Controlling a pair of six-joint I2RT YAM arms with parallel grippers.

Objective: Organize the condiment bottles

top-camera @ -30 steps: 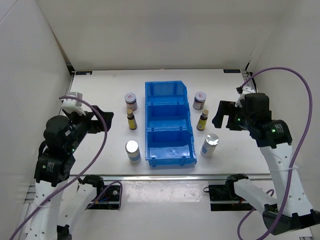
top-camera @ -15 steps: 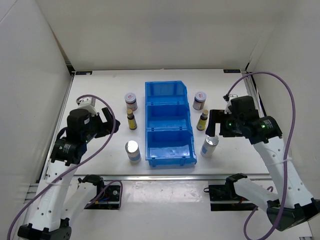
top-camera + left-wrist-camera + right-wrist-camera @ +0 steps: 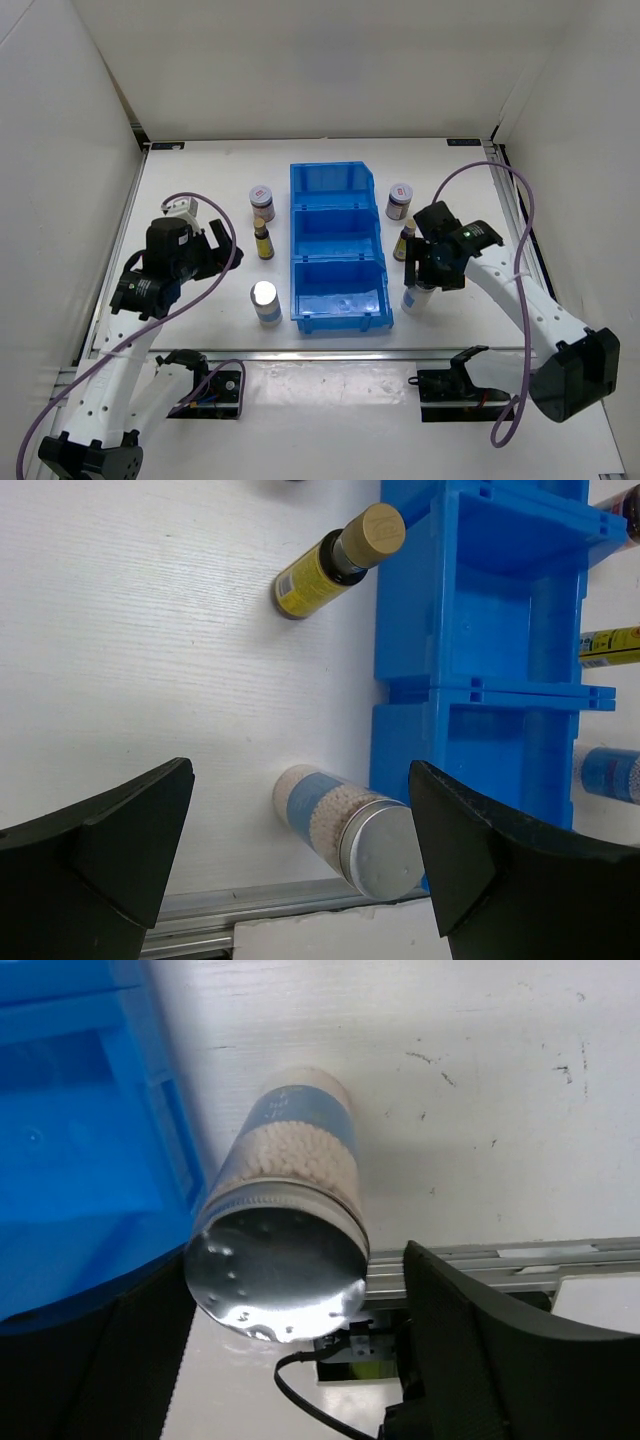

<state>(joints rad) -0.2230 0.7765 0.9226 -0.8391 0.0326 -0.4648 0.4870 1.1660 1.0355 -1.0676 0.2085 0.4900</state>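
Bottles: all six stand upright on the table (image 3: 190, 190), none in the bin (image 3: 338, 232) yet. Left of the bin, far to near: left jar (image 3: 262, 201), left brown bottle (image 3: 263, 240), left cylinder (image 3: 266, 302). Right of it, same order: right jar (image 3: 399, 200), right brown bottle (image 3: 404, 243), right cylinder (image 3: 290, 1190). None has shifted over the last second.

What changed is the arms. Your right arm has swung in from the table's right edge and dropped onto the right cylinder. The right end effector (image 3: 285, 1280) now straddles it. The wrist view shows the silver top between the fingers, jaws apart, with a sliver of gap on the right finger's side. The left side is too dark to call. I read that as no grip yet. The cylinder sits on the table, just beside the bin's near compartment.

Your left arm has come in toward the left cylinder and has barely moved over the last half second. The left end effector (image 3: 300, 770) is wide open and holds nothing. It hangs above that cylinder, not around it.

My read: the first pick is set up on the right, and sorting itself hasn't started. The next move is to close and lift, probably into the near compartment.

Watch the finger on the bin side. It's tight against the wall and could catch it or tip the cylinder.
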